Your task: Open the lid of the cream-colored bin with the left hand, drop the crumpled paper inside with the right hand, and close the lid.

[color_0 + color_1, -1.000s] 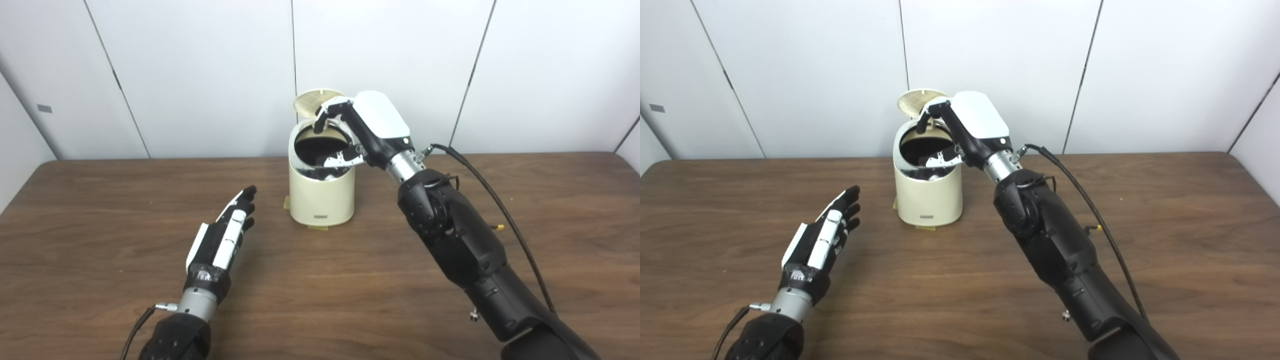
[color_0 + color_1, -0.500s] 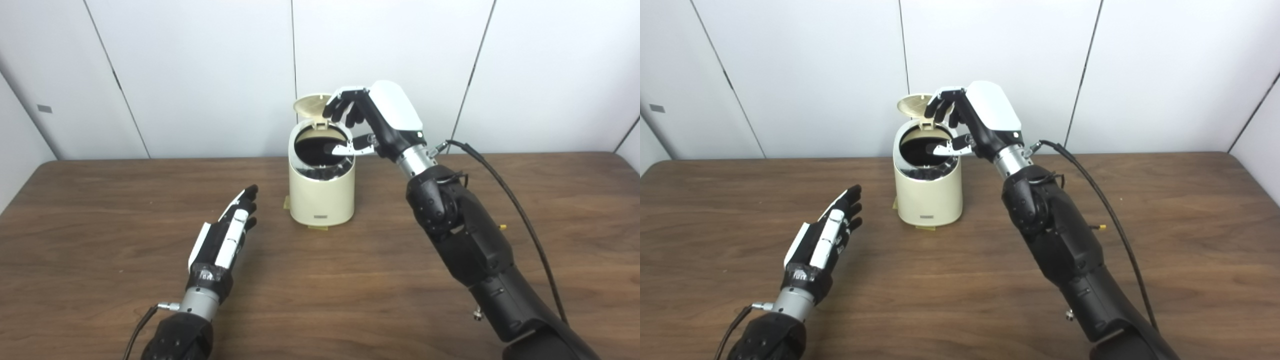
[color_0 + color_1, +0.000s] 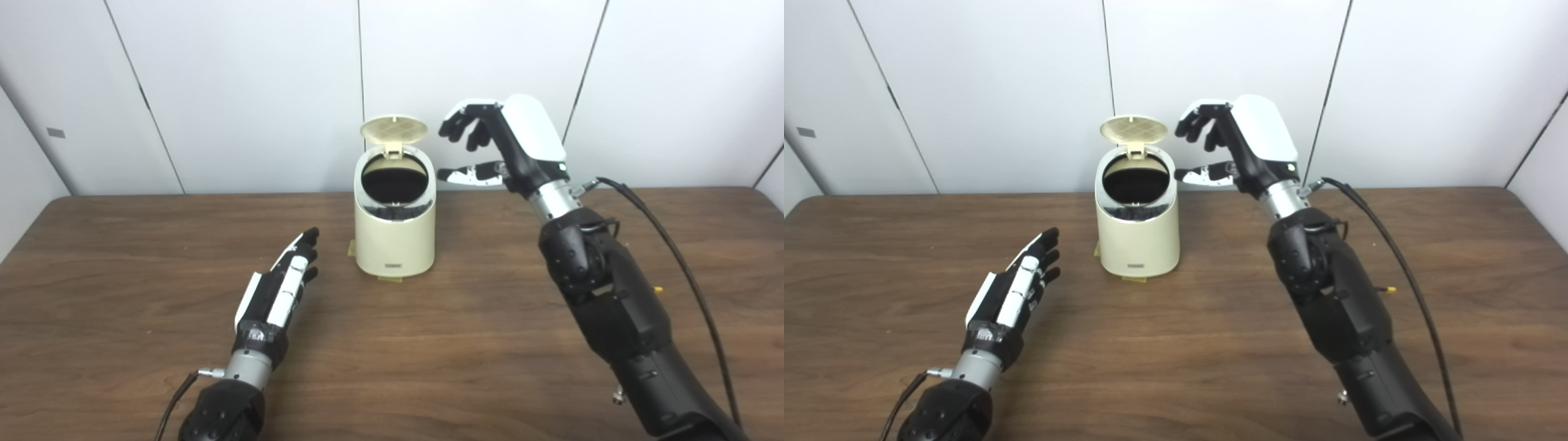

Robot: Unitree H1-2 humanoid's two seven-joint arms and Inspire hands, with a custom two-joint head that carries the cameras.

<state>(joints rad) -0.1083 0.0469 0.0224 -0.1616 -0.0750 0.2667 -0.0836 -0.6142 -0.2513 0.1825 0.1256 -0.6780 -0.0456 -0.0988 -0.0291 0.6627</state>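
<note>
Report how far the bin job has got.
The lid stands open on the cream bin. The right hand is empty, fingers apart, beside the opening; no paper is visible. The left hand is held open above the table. Closing the lid remains.

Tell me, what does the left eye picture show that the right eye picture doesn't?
Only the left eye view: a wider strip of the left wall past the table's end.
Only the right eye view: a wider strip of the right wall.
Both: the cream bin with its lid up, the left hand open low over the table, and the right hand open and empty beside the bin. No paper shows.
</note>
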